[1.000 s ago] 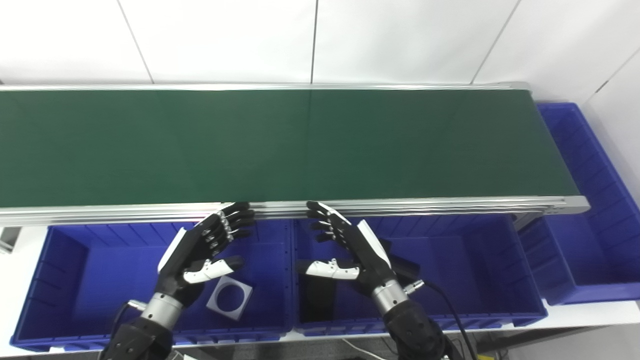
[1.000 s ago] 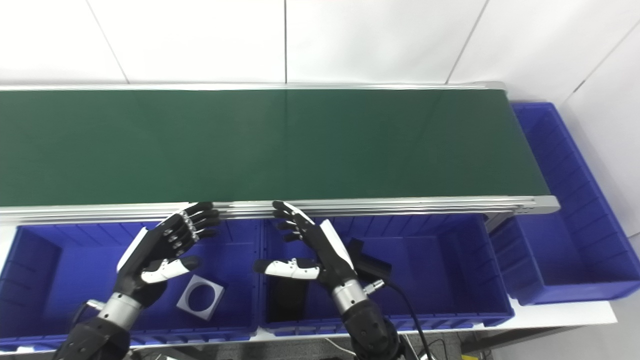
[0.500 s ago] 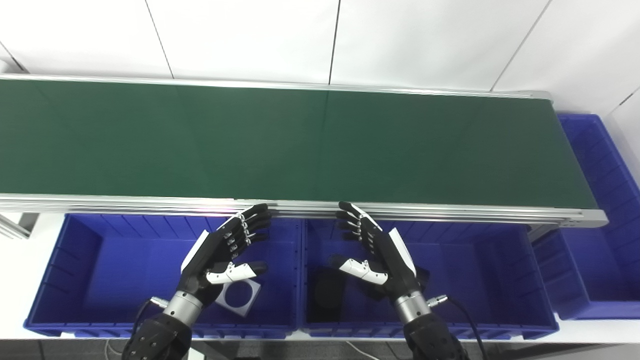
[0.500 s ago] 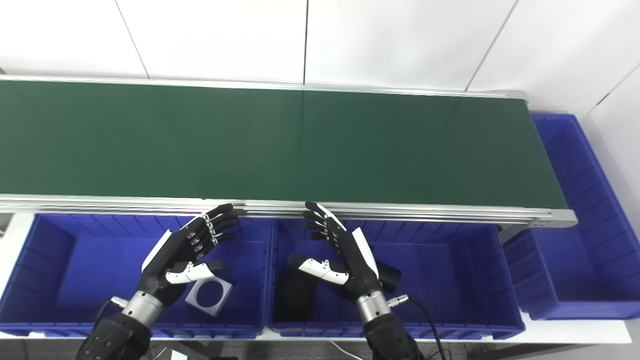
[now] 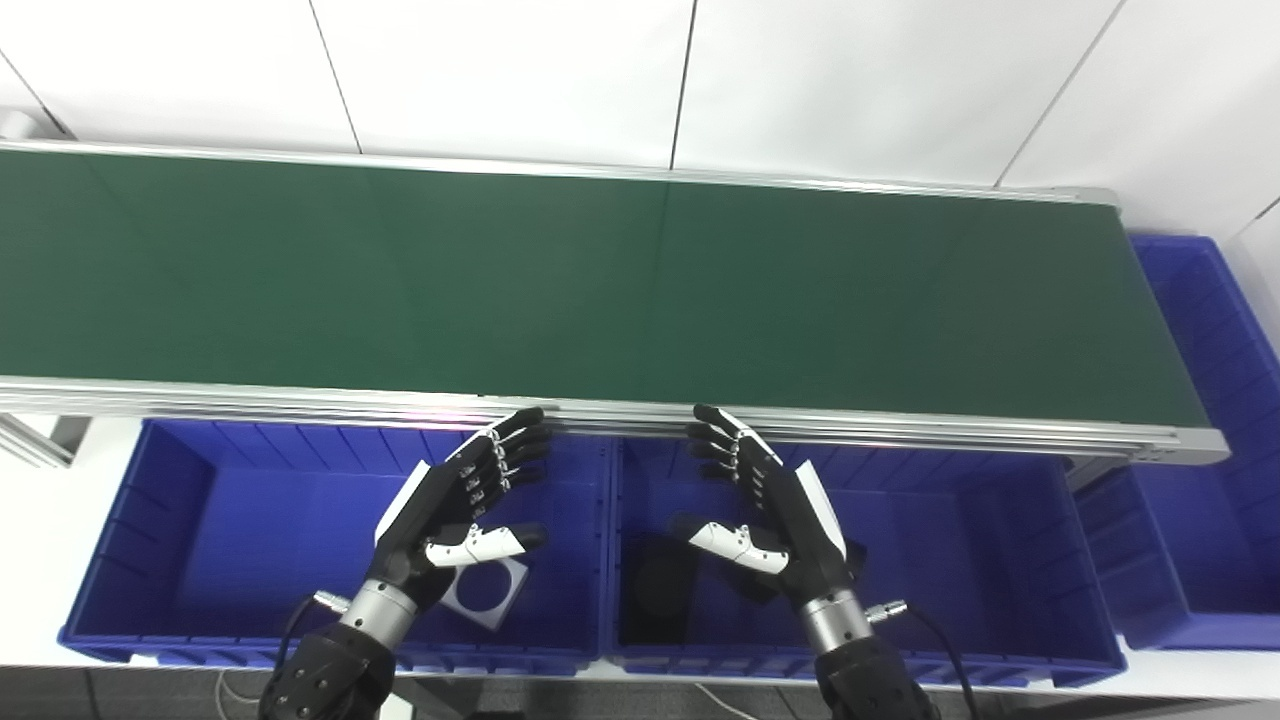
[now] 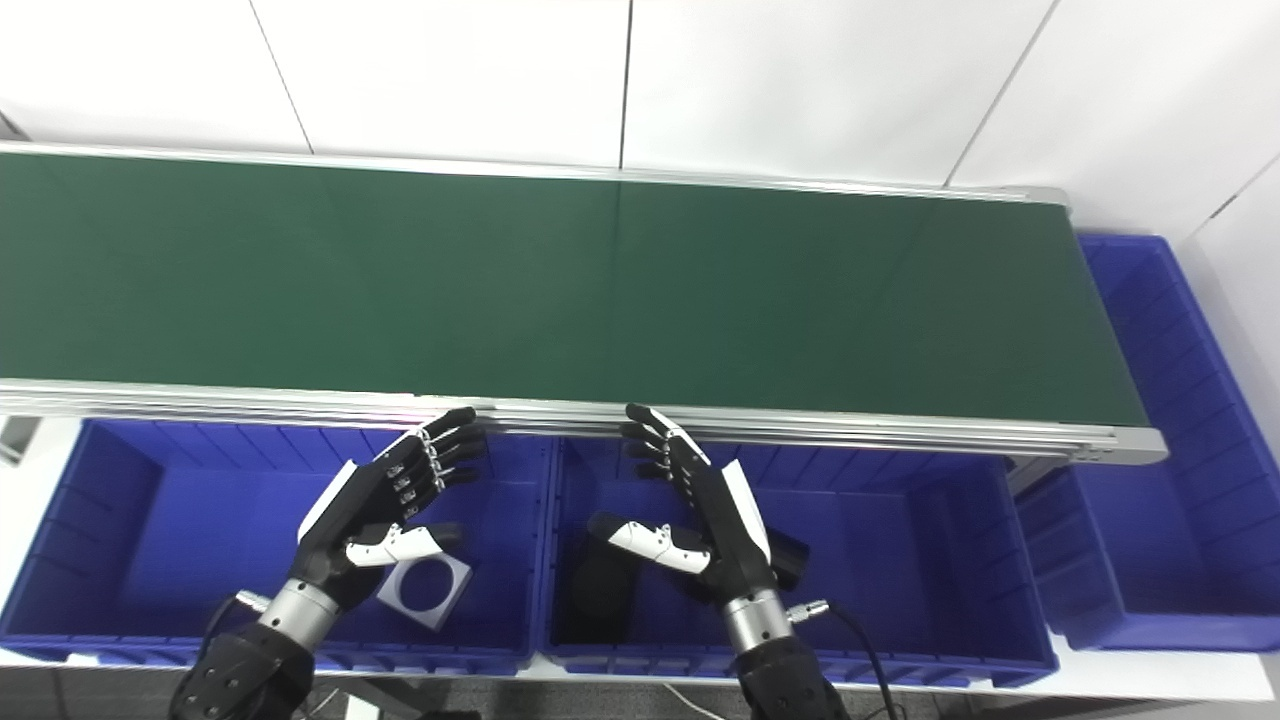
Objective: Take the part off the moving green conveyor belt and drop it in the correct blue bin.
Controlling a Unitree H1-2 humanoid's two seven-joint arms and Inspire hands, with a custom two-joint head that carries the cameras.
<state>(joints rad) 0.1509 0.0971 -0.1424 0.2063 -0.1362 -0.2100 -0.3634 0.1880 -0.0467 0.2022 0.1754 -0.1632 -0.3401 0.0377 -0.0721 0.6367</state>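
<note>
The green conveyor belt runs across the view and carries no part. My left hand hovers open over the left blue bin, fingers spread toward the belt's near rail. My right hand hovers open over the middle blue bin, also holding nothing. A grey square plate with a round hole lies in the left bin, partly under my left hand. A black part lies in the middle bin; another dark piece shows behind my right hand.
A third blue bin stands at the belt's right end. The belt's aluminium rail runs just beyond my fingertips. White wall panels stand behind the belt.
The camera has swung left and tilted, so the whole picture shifted right and turned clockwise. Both hands keep the same open pose over their bins. The belt stays bare.
</note>
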